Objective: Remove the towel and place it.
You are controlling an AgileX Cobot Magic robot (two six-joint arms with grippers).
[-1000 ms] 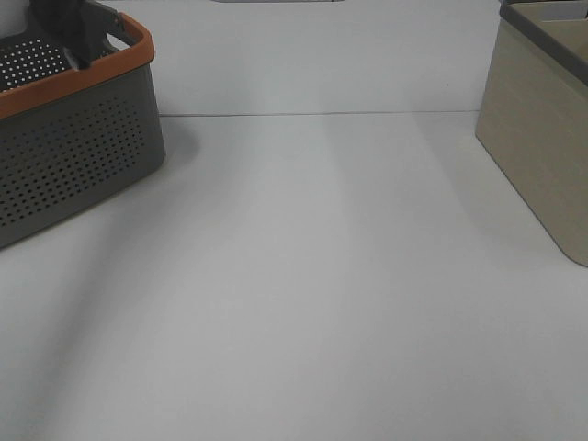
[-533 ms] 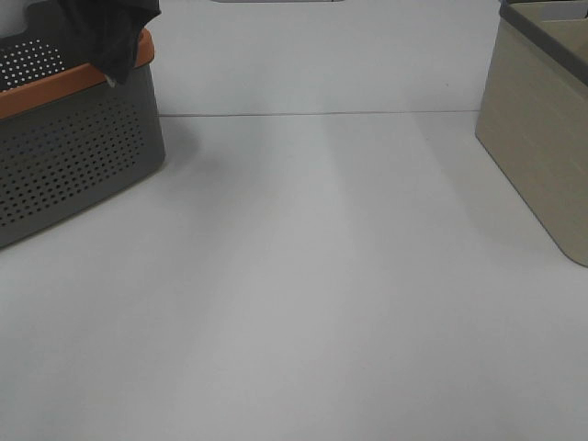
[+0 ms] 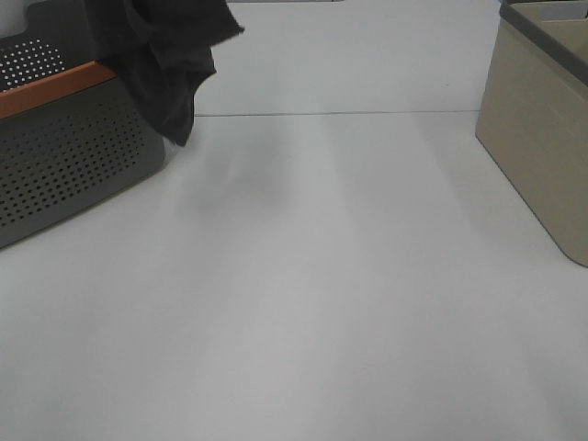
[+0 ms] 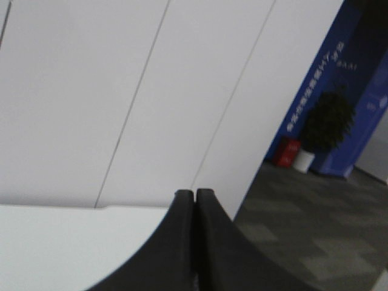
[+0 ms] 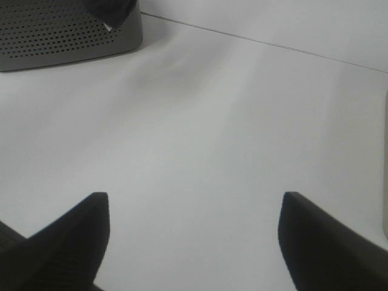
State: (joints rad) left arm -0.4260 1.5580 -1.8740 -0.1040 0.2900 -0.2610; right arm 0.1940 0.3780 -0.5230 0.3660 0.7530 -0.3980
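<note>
The towel (image 3: 165, 64), dark and bunched, hangs in the air from above the top edge of the exterior high view, its lowest tip just past the right corner of the grey basket (image 3: 64, 156) with the orange rim. My left gripper (image 4: 194, 195) has its fingers pressed together and points at a far wall; the cloth does not show between them in the left wrist view. The right wrist view catches the towel's tip (image 5: 112, 9) with a small white tag beside the basket (image 5: 60, 36). My right gripper (image 5: 195, 197) stands open well above the bare table, holding nothing.
A beige box (image 3: 542, 129) with a dark rim stands at the right edge of the table. White table surface (image 3: 322, 276) stretches between basket and box, with a thin seam line (image 3: 367, 113) across the back.
The towel has come down lower and swung to the right, now hanging past the basket's right corner. The right gripper has stayed open.
</note>
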